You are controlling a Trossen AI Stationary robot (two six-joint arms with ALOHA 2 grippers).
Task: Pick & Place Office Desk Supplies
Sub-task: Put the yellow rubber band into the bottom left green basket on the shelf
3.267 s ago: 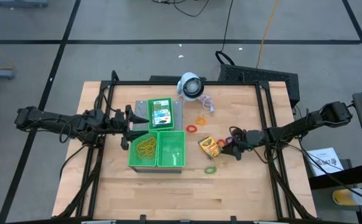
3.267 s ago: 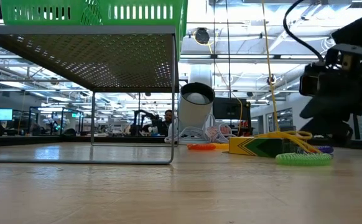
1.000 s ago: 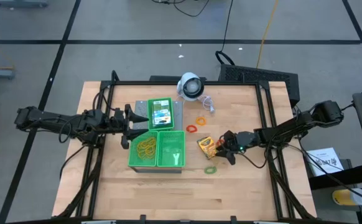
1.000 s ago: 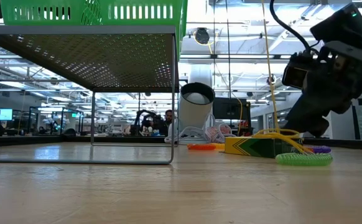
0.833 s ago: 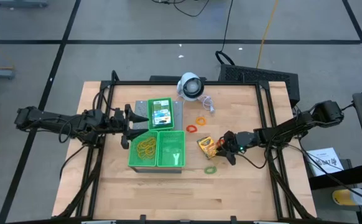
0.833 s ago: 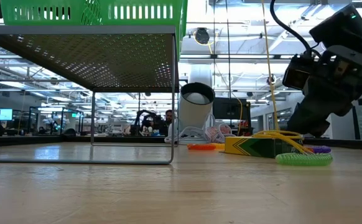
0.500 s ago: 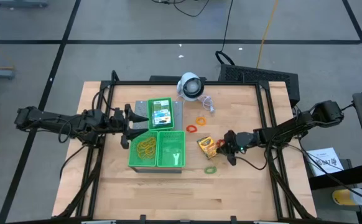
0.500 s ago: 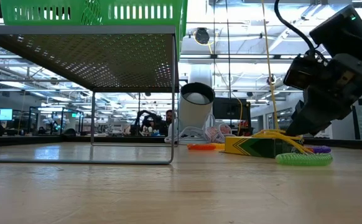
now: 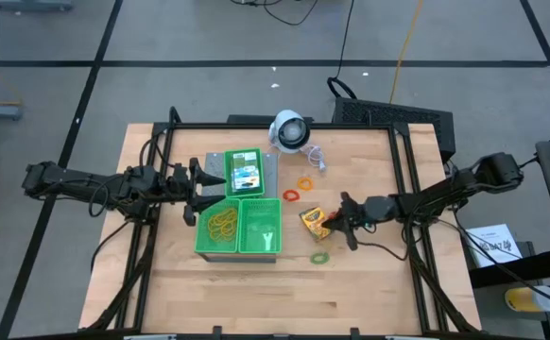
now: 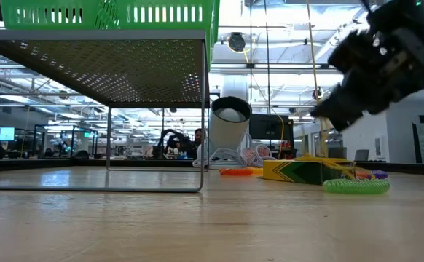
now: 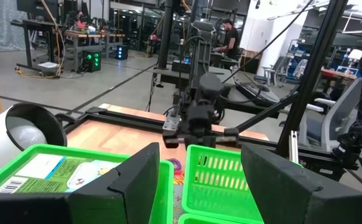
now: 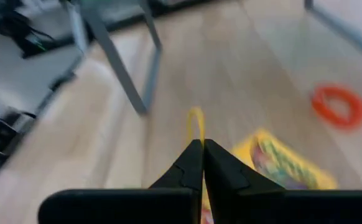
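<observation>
Your right end effector (image 12: pixel 201 149) has lifted since a second ago, now pinched on a yellow rubber band (image 12: pixel 195 124) above the crayon box (image 9: pixel 317 221) on the bench (image 9: pixel 369 274). Left end effector (image 9: pixel 197 186) waits, fingers apart, by the green tray (image 9: pixel 261 247).

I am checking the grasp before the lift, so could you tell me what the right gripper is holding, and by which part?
The right gripper is shut on a thin yellow rubber band, pinching one side of the loop above the crayon box.

A yellow-and-green crayon box (image 9: pixel 316 222) lies flat on the tabletop (image 9: pixel 369 283), with a thin yellow rubber band (image 12: pixel 195 127) pinched in the right claw (image 12: pixel 203 152) above it. Red (image 9: pixel 292 195) and orange (image 9: pixel 304 182) bands lie nearby, a green band (image 9: pixel 320 257) lies apart, and more yellow bands (image 9: pixel 222 224) sit in a tray compartment.
</observation>
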